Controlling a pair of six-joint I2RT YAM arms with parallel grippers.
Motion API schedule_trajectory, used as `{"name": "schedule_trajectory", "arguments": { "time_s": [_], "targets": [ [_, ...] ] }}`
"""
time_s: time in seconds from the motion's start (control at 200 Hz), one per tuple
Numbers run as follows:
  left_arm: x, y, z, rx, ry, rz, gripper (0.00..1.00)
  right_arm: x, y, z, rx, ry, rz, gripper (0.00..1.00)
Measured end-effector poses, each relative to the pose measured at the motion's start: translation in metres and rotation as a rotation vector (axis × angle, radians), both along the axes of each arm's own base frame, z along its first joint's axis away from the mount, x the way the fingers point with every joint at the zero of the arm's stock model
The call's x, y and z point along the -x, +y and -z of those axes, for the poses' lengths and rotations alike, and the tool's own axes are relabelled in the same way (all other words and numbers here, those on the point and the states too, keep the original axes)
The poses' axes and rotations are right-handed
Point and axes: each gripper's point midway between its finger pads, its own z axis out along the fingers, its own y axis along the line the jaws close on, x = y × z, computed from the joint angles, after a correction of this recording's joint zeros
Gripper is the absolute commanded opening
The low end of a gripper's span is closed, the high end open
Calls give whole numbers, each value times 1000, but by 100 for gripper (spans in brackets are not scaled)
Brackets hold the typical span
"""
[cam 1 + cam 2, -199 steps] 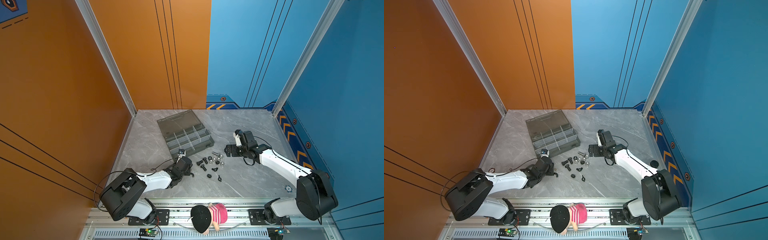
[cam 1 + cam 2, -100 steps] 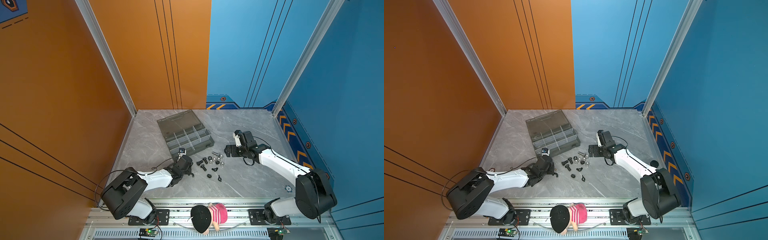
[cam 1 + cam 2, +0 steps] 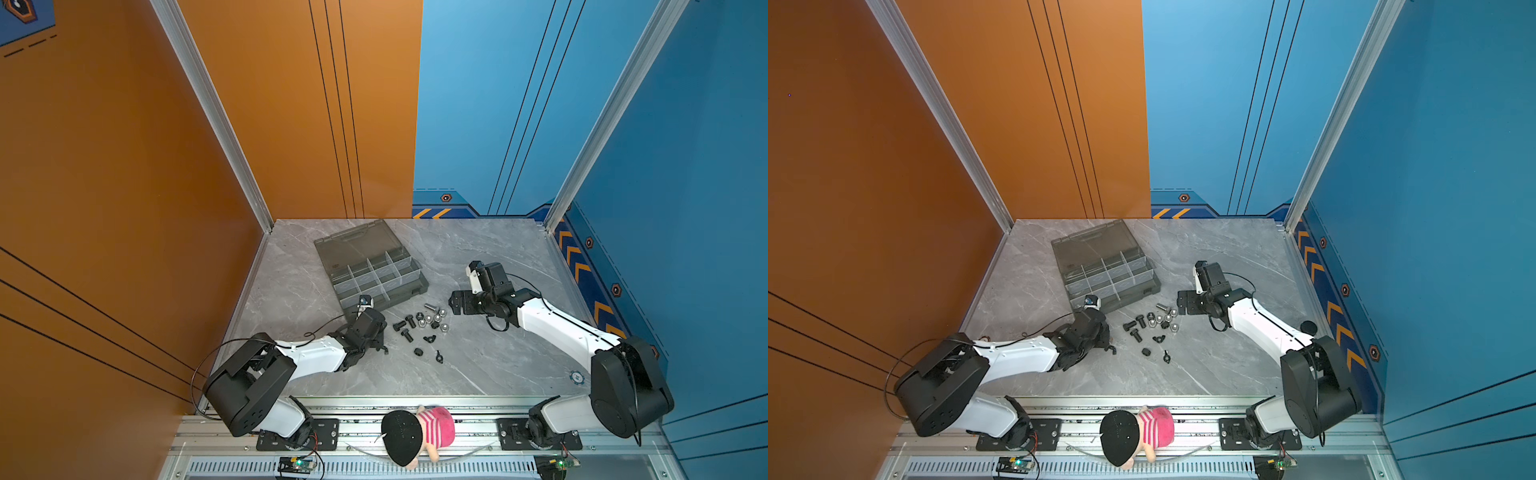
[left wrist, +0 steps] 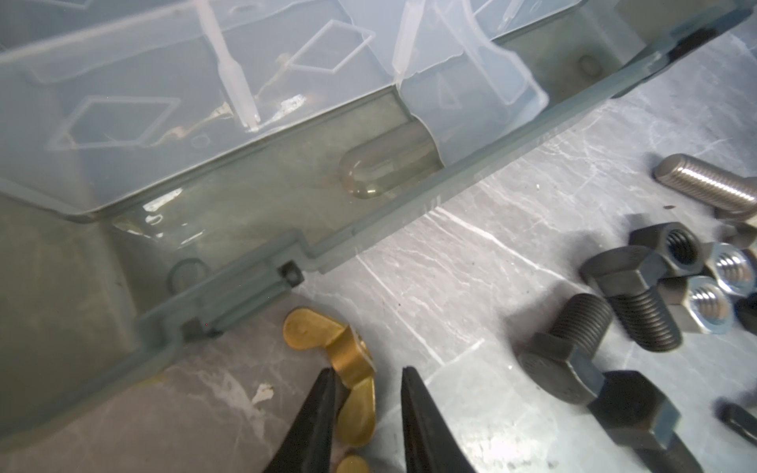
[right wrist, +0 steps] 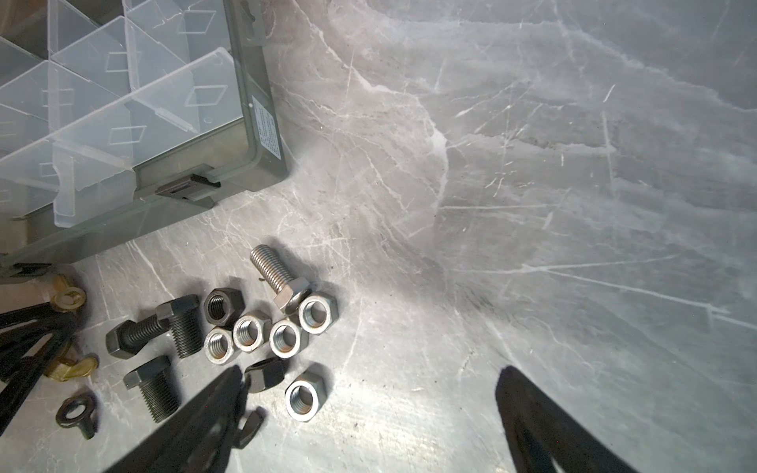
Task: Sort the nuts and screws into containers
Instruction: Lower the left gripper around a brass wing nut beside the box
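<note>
Left wrist view: my left tool (image 4: 366,372) stands partly open astride the brass wing nut (image 4: 348,356), one finger (image 4: 315,417) touching it, the other not yet. The nut lies on the tabletop (image 4: 450,286) just beside the organiser case (image 4: 450,180) front wall, its long axis running from case toward my tool. My right tool (image 5: 368,374) gapes wide, empty, farther from this nut.

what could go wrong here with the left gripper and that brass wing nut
The left gripper straddles only one wing of the brass nut, with a gap on one side; closing may twist or flick it away. The nut lies close to the case, so it could jam against that wall. Another brass piece between the jaws may get caught too.
</note>
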Motion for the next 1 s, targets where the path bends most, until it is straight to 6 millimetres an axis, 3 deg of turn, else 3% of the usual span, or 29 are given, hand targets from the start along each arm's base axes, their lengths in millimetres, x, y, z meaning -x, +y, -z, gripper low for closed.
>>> {"name": "schedule_trajectory", "arguments": {
  "time_s": [1.001],
  "targets": [
    [-5,5,0,-15,39,-31,35,1,0,2,2,4,-1,98]
  ]
}}
